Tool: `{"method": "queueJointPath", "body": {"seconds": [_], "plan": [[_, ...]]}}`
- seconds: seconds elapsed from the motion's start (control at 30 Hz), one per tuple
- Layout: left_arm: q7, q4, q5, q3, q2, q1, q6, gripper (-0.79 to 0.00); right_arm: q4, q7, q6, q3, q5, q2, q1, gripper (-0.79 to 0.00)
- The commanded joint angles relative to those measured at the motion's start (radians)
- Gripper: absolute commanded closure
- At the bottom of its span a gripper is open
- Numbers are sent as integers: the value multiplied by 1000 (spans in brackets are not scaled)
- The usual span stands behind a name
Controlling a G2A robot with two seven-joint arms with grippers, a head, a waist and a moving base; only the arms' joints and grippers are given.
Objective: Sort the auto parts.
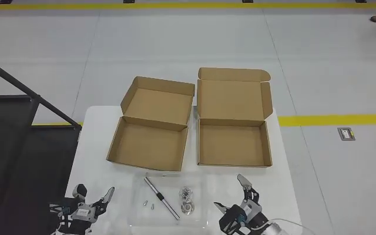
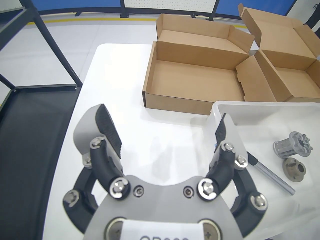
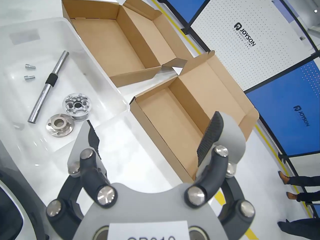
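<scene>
Left gripper point(image 2: 162, 116): right up close, fingers spread wide, nothing between the pads, hanging high over bare tabletop at the near edge.
Right gripper point(image 3: 153, 119): same story on the other side, spread wide, holding nothing, high over the near edge too.
Tray point(image 3: 105, 101): clear plastic, sitting between the two grippers; one corner is just beside the left gripper's inner finger.
Ring point(image 3: 60, 124): flanged metal ring, flat on the tray floor, the part nearest the right gripper.
Hub point(image 3: 76, 104): toothed metal hub, right beside the ring and a little farther out; whether the two touch, I can't tell.
Rod point(image 3: 47, 88): steel rod with a dark band, lying slantwise across the tray, on the far side of ring and hub from the right gripper.
Screws point(image 3: 30, 67): two small ones, side by side past the rod, toward the left gripper.
Left box point(image 2: 195, 81): cardboard, lid flipped back, ahead of the left gripper, just beyond the tray.
Right box point(image 3: 175, 111): cardboard, lid up, ahead of the right gripper, close alongside the other box.
Table point(image 1: 94, 129): white, carrying tray and both boxes.
</scene>
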Motion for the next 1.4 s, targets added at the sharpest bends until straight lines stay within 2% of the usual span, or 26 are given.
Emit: {"method": "queueJointPath", "body": {"seconds": [0.0,0.1,0.27,0.37,0.47,0.53,0.93,1.07,1.37], "plan": [[-2,-1,-2,1,0,-1,-1,-785,-9,-27,-11,-12,-18,1,5,-785],[-25,-14,-38,0,-2,-13,-19,-785,-5,-56,-62,-76,-76,0,37,-785],[-72,-33,-94,-22,-4,-23,-12,-785,43,27,-171,-275,-160,-25,201,-785],[-76,-27,-122,-44,-6,-16,-3,-785,105,92,-236,-421,-182,-56,333,-785],[-82,-22,-144,-52,-8,-14,17,-785,189,156,-257,-551,-146,-99,456,-785],[-82,-22,-144,-52,-8,-14,17,-785,251,267,-243,-608,-125,-132,528,-785],[-82,-22,-144,-52,-8,-14,17,-785,263,280,-242,-605,-131,-133,527,-785],[-82,-22,-144,-52,-8,-14,17,-785,317,361,-174,-571,-10,-152,532,-785],[-82,-22,-144,-52,-8,-14,17,-785,462,539,-234,-549,212,-189,622,-785]]}}
